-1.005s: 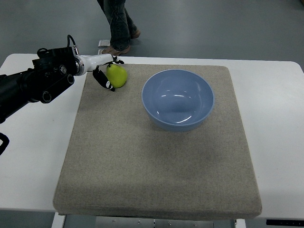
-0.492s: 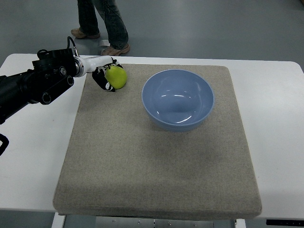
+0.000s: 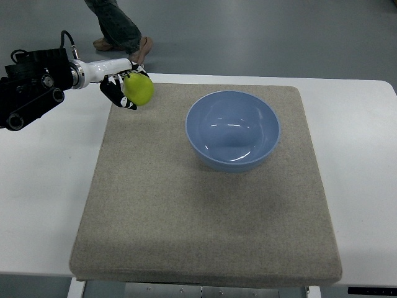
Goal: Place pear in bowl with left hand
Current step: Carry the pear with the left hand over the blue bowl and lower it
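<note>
One table (image 3: 360, 161), white-topped, fills most of the top view. A grey-beige mat (image 3: 205, 217) with a coarse woven texture covers its middle, leaving bare white margins at 3 and 9 o'clock. Beyond the far edge, at 12 o'clock, lies a grey floor (image 3: 279, 37). At 11 o'clock on that floor a person's legs (image 3: 115, 25) show, cut off by the picture's top edge.

The bowl (image 3: 232, 130) is light blue, round and glossy, with highlights on its inner wall. It sits upright on the mat, at about 1 o'clock from the mat's centre, and holds nothing.

The pear (image 3: 138, 89) is yellow-green, smooth and rounded. It hangs at 10 o'clock from the bowl, well apart from it, over the mat's far left corner. It does not touch the mat.

The left arm (image 3: 31, 87) enters from the left edge at 10 o'clock. Its black forearm housing leads into a white wrist section, which points toward 3 o'clock. The left hand (image 3: 121, 90) has black fingers curled round the pear from its left and near sides, gripping it. The right side of the fruit stays exposed.
</note>
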Motion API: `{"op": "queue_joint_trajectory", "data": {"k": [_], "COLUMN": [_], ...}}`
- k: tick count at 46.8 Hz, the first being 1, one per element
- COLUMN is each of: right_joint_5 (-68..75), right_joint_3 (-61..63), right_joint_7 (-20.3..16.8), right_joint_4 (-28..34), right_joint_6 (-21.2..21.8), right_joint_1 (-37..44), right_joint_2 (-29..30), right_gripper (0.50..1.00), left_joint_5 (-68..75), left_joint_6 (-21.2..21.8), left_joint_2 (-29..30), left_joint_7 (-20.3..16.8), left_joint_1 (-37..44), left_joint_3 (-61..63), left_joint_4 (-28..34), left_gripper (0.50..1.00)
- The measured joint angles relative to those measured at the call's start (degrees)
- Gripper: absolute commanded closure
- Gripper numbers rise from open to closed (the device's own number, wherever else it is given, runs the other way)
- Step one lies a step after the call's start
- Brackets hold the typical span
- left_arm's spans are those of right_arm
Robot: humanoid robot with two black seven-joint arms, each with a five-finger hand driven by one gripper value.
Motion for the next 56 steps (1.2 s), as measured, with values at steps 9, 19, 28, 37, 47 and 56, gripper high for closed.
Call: {"op": "queue_joint_trajectory", "data": {"k": [9, 19, 28, 37, 47, 56], "right_joint_5": [0.0, 0.0, 0.0, 0.0, 0.0, 0.0], "right_joint_3": [0.0, 0.0, 0.0, 0.0, 0.0, 0.0], "right_joint_7": [0.0, 0.0, 0.0, 0.0, 0.0, 0.0], "right_joint_4": [0.0, 0.0, 0.0, 0.0, 0.0, 0.0], "right_joint_6": [0.0, 0.0, 0.0, 0.0, 0.0, 0.0], "right_joint_1": [0.0, 0.0, 0.0, 0.0, 0.0, 0.0], "right_joint_2": [0.0, 0.0, 0.0, 0.0, 0.0, 0.0], "right_gripper": [0.574, 0.574, 0.574, 0.574, 0.574, 0.574], "left_joint_5": [-0.1, 0.0, 0.1, 1.6, 8.4, 9.1], "left_joint_6": [-1.2, -10.5, -16.0, -17.5, -17.2, -16.6], "left_joint_2": [6.3, 9.9, 9.3, 4.5, -1.7, -7.6], "left_joint_7": [-0.1, 0.0, 0.0, 0.1, 0.9, 1.1], "left_joint_1": [-2.0, -3.4, -4.7, -5.5, -5.4, -5.3], "left_joint_3": [-0.6, -6.6, -9.1, -8.8, -8.8, -8.7], "left_joint_4": [-9.9, -19.5, -24.5, -24.9, -23.9, -18.4], "left_gripper": [1.000, 1.000, 1.000, 1.000, 1.000, 1.000]}}
